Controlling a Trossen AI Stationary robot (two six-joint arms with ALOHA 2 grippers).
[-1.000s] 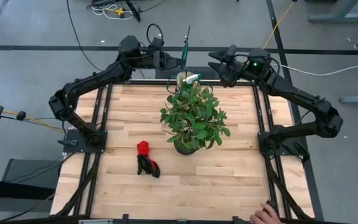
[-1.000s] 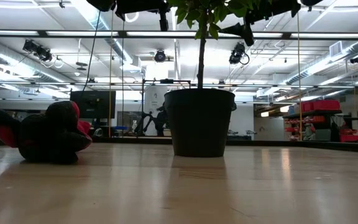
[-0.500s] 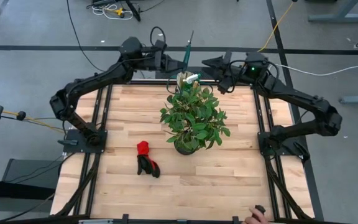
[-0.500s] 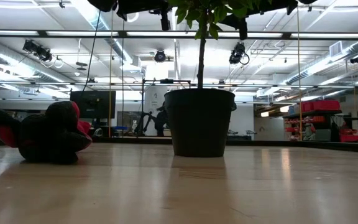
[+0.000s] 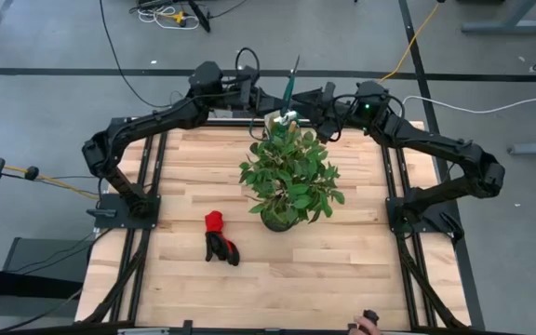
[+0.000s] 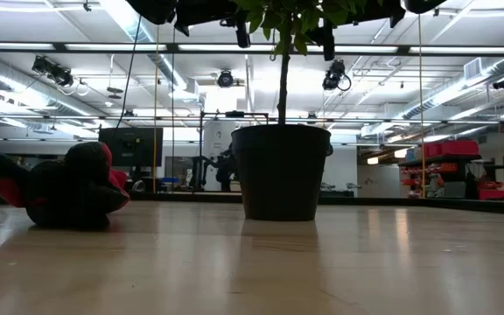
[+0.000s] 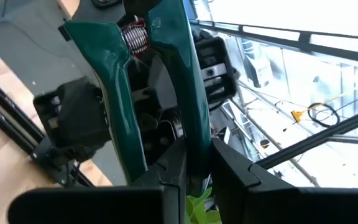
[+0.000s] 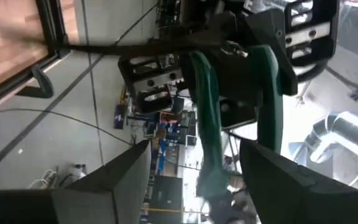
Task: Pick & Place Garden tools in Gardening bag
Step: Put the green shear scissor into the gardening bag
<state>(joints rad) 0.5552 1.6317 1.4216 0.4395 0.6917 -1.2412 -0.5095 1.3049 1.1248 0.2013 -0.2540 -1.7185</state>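
My left gripper (image 5: 273, 97) is raised above the table's far edge, shut on pruning shears (image 5: 290, 78) with teal handles (image 7: 114, 93) and a spring (image 7: 133, 34). My right gripper (image 5: 320, 104) is open just right of them; in the right wrist view its fingers (image 8: 114, 180) stand on either side of the handles (image 8: 207, 130), and I cannot tell if they touch. Red-and-black gloves (image 5: 220, 237) lie on the table left of the potted plant (image 5: 289, 175). A pale item (image 5: 284, 118) shows behind the foliage; the bag is hidden. My left gripper pinches one teal handle of the shears (image 7: 194, 149) between its two fingers, which lie across the handle. The spring end points away from the gripper. The second handle (image 7: 123, 124) stands free beside it. The shears are lifted clear, high above the table's far edge.
The plant's dark pot (image 6: 281, 171) stands mid-table, and its foliage spreads wide below both grippers. The gloves show at the left of the low view (image 6: 64, 185). A person's hand (image 5: 367, 321) shows at the near edge. Bare wood lies left and right of the plant.
My right gripper has moved toward the table's left, closing in on the shears. My left gripper has shifted a little to the right with the shears, which stay lifted and now lean slightly rightward. The person's hand at the near edge has drawn back.
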